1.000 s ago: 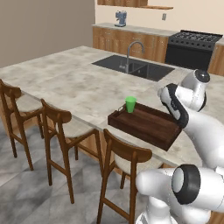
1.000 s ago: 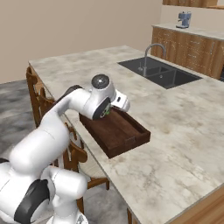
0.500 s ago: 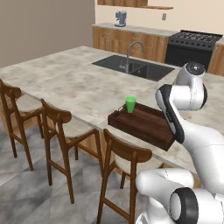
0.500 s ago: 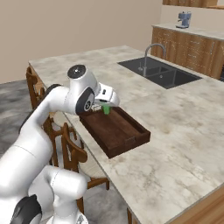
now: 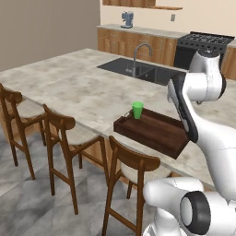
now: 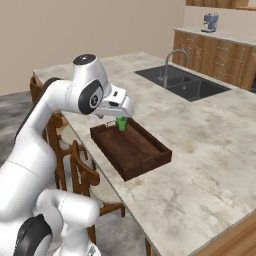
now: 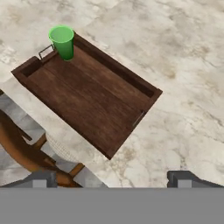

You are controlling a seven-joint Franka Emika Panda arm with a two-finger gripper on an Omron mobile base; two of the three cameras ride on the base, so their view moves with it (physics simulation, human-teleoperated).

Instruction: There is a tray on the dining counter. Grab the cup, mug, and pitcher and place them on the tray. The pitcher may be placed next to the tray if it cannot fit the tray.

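One green cup [image 7: 62,40] stands upright in a corner of the brown tray [image 7: 87,100], far up and left of the gripper [image 7: 113,178]. Its two fingers [image 7: 41,178] are wide apart and hold nothing. Three wooden chairs [image 5: 133,168] stand along the dining counter [image 5: 73,90]. The robot's arm hides part of the tray in the base views.
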